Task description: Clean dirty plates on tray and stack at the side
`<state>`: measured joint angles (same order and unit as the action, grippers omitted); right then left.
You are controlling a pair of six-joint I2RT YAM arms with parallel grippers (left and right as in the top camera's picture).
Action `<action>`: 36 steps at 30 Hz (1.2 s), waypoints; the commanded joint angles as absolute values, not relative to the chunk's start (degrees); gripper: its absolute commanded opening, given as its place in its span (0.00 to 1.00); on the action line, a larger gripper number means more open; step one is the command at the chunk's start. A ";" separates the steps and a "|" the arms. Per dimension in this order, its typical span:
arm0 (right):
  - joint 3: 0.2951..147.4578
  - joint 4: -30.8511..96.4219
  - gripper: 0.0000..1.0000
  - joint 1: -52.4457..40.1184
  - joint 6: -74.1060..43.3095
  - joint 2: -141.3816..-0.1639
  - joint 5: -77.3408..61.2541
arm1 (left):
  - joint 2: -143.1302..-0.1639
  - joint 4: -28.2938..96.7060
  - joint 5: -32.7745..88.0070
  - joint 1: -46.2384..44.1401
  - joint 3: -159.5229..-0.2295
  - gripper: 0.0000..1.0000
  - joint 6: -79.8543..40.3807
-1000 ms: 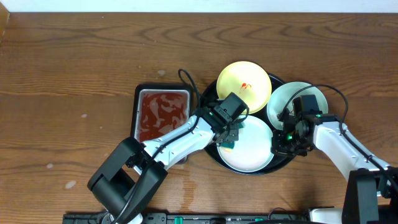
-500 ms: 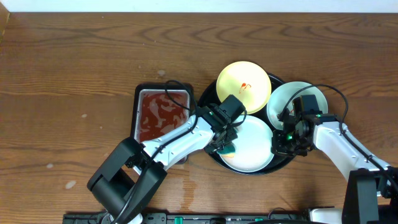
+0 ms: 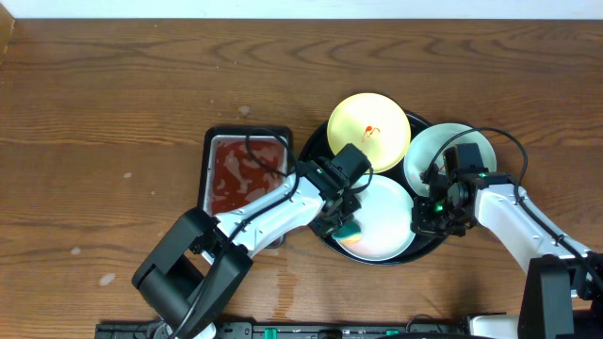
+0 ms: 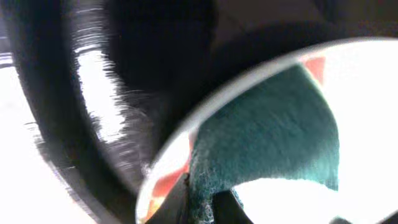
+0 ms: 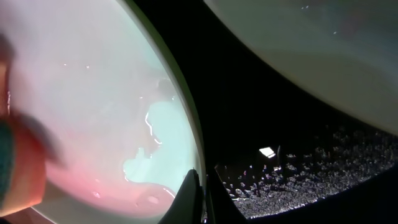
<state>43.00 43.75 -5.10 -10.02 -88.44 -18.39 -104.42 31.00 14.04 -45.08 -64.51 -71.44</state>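
Note:
The round black tray (image 3: 317, 151) holds three plates: a pale yellow plate (image 3: 368, 127) with a red smear at the back, a mint-white plate (image 3: 452, 151) at the right and a mint-white plate (image 3: 382, 221) at the front. My left gripper (image 3: 346, 223) is shut on a green sponge (image 3: 351, 229) and presses it on the front plate's left part. In the left wrist view the sponge (image 4: 267, 137) lies on that plate, pinched in the gripper (image 4: 204, 198). My right gripper (image 3: 426, 221) is shut on the front plate's right rim (image 5: 198, 149), and its jaws (image 5: 200, 188) are closed over the edge.
A small rectangular metal tray (image 3: 247, 172) stained with red sauce lies just left of the black tray. A reddish wet film shows on the front plate (image 5: 93, 180). The left arm reaches over the gap between the two trays.
My left gripper has slid the sponge a little toward the front across the front plate. The right gripper has kept still on the rim.

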 commanded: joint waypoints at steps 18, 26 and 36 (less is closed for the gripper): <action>42.76 44.58 0.01 -5.04 -9.37 -88.84 -16.36 | -104.71 19.07 5.34 -44.45 -64.07 0.07 -19.35; 42.76 44.60 0.01 -5.04 -9.39 -88.84 -16.36 | -104.71 15.03 7.29 -44.45 -64.07 0.08 -2.33; 42.76 44.58 0.01 -5.04 -9.37 -88.84 -16.36 | -105.60 17.50 11.42 -44.45 -64.07 0.07 6.00</action>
